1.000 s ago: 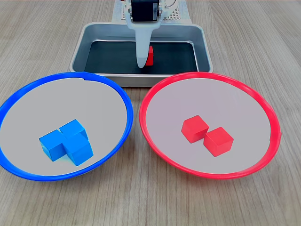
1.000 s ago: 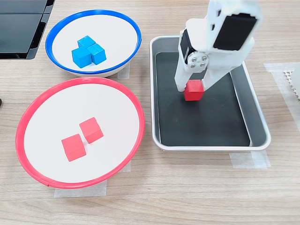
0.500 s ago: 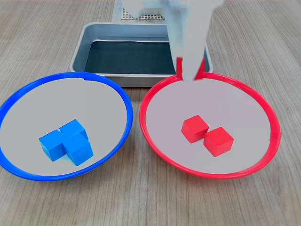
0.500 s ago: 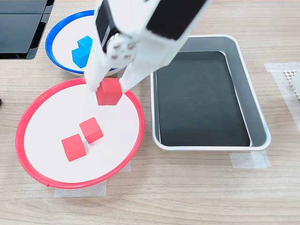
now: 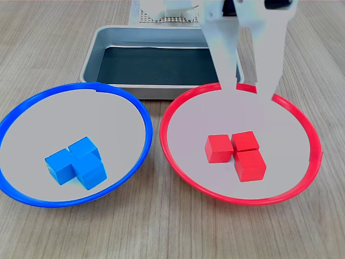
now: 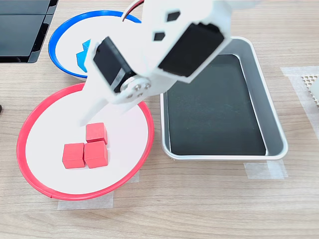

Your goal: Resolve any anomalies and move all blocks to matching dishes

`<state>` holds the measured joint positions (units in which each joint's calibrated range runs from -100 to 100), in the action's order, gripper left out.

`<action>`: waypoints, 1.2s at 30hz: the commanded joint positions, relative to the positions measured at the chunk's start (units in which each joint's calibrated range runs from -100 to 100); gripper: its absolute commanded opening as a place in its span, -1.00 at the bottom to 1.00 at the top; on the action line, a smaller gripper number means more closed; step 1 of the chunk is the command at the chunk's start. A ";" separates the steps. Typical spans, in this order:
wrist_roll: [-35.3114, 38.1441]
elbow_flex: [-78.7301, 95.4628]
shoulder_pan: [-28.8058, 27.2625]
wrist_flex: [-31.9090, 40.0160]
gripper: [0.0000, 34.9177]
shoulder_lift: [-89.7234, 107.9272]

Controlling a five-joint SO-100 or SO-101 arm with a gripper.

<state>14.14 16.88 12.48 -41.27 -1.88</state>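
Note:
Three red blocks (image 5: 237, 153) lie close together, touching, in the red-rimmed dish (image 5: 188, 124), also seen in the second exterior view as red blocks (image 6: 87, 148) in the red dish (image 6: 50, 124). Three blue blocks (image 5: 76, 162) sit clustered in the blue-rimmed dish (image 5: 43, 118). In the second exterior view the arm hides most of the blue dish (image 6: 70, 35), and only a corner of the blue blocks (image 6: 81, 51) shows. My gripper (image 5: 248, 86) (image 6: 105, 114) hangs open just above the red blocks, holding nothing.
A silver tray (image 5: 91, 59) (image 6: 279, 129) with a black floor stands behind the dishes, with nothing in it. A black flat object (image 6: 20, 30) lies at the second exterior view's top left. A white mesh piece (image 6: 313, 82) sits at the second exterior view's right edge.
My gripper carried the red block from the tray to the red dish, then opened. The block now rests against the two red blocks, which shifted slightly.

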 commanded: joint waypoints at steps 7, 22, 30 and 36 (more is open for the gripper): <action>-5.47 48.16 -8.57 27.03 -1.00 43.88; -11.09 79.66 -15.16 2.44 -1.00 94.28; -12.16 83.12 -16.95 -3.09 -1.00 99.66; -14.80 83.12 -15.25 -6.15 -1.00 100.94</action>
<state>0.61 99.91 -2.92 -46.74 98.29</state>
